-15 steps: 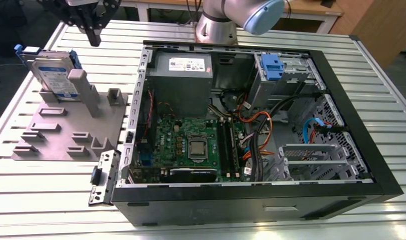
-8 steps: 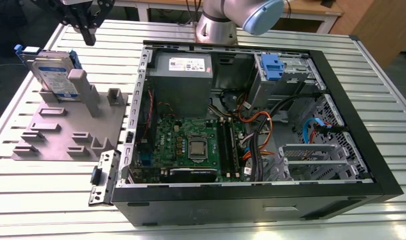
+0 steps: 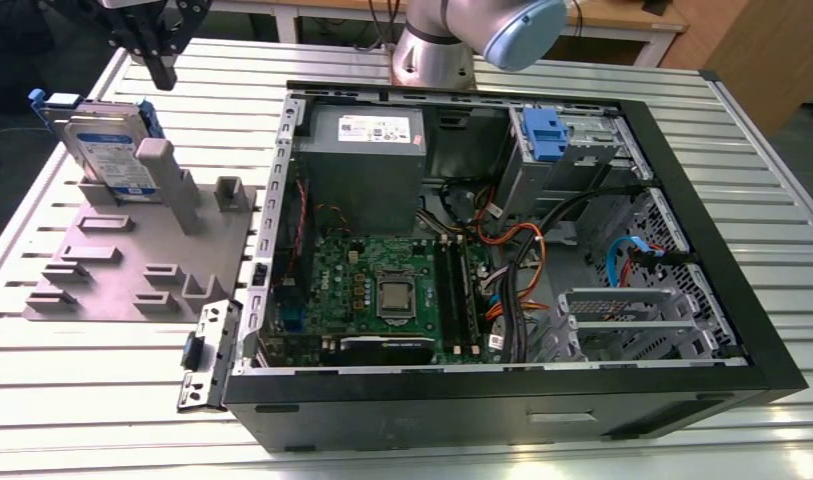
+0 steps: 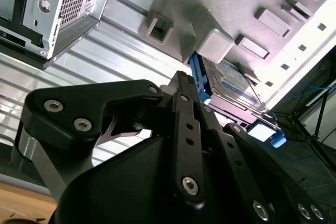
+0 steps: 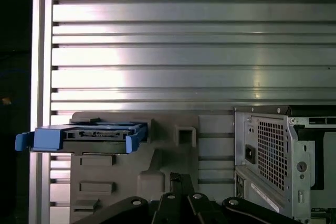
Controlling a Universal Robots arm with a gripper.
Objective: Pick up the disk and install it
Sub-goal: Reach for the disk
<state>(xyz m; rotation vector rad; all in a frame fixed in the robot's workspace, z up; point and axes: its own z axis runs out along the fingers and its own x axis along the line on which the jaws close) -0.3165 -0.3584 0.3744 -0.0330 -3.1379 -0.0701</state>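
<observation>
1. The arm's black gripper (image 3: 162, 82) hangs above the table (image 3: 86, 400), near its edge on the exterior view's left. Its fingers are drawn together and hold nothing.
2. The disk (image 3: 106, 150) stands on its short edge in a slot of a grey fixture plate (image 3: 113, 275). The plate lies flat on the slatted metal table between that edge and the open computer case (image 3: 513, 405).
3. The disk's white-and-blue label faces the front of the exterior view, and the bright blue bracket frames the drive at its top and sides.
4. The gripper is above the disk, a little toward the case, and clear of it. Nothing touches the drive but the fixture.
5. In the first wrist view the closed fingertips (image 5: 177, 177) point down at the fixture plate (image 5: 157, 166). The disk (image 5: 86, 137) appears edge-on beside them, and the case's perforated rear panel (image 5: 273, 156) is on the other side.
6. In the second wrist view the gripper (image 4: 181, 75) rises past its black linkage toward the disk (image 4: 231, 82), which sits under one of the fixture's grey posts (image 4: 212, 43).
7. The case lies on its side with its panel off in the middle of the table. Inside are a grey metal box (image 3: 366, 150), a green motherboard (image 3: 379, 290) and a small blue latch (image 3: 546, 135) at the drive cage.
</observation>
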